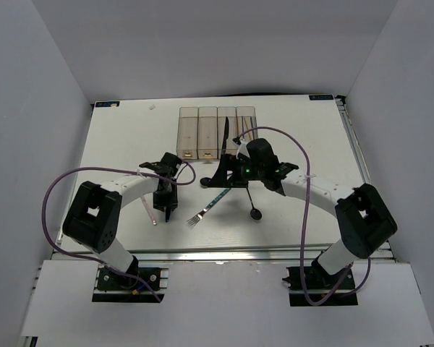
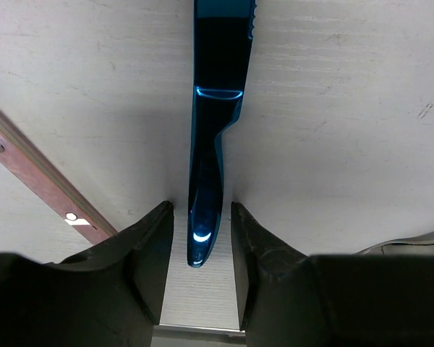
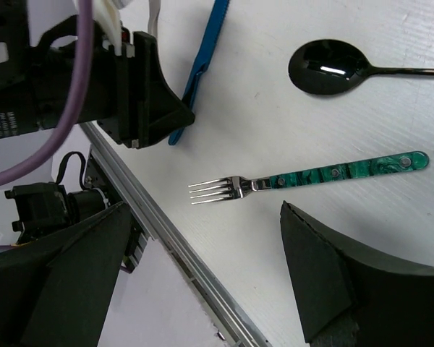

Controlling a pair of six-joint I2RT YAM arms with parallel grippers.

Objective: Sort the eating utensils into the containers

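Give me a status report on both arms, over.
Left gripper open, straddling handle of blue knife. Right gripper open above teal fork. Pink handle beside knife, apart.

Four bins (image 1: 189, 130); one teal fork (image 3: 308, 178); two black spoons (image 3: 331, 67); one blue knife (image 2: 215, 130); one pink-handled piece (image 2: 40, 178).

A flat white rectangular table (image 1: 116, 144) with a faintly scuffed matt surface fills the scene. A plain pale-grey back wall panel (image 1: 217, 43) rises behind it, with a matching left wall panel (image 1: 29, 108) and right wall panel (image 1: 412, 87) at its sides. A silver slotted aluminium rail (image 1: 224, 254) edges its near side, and a white board (image 1: 224, 303) lies nearer still. Light is soft and even, and shadows on the table are faint
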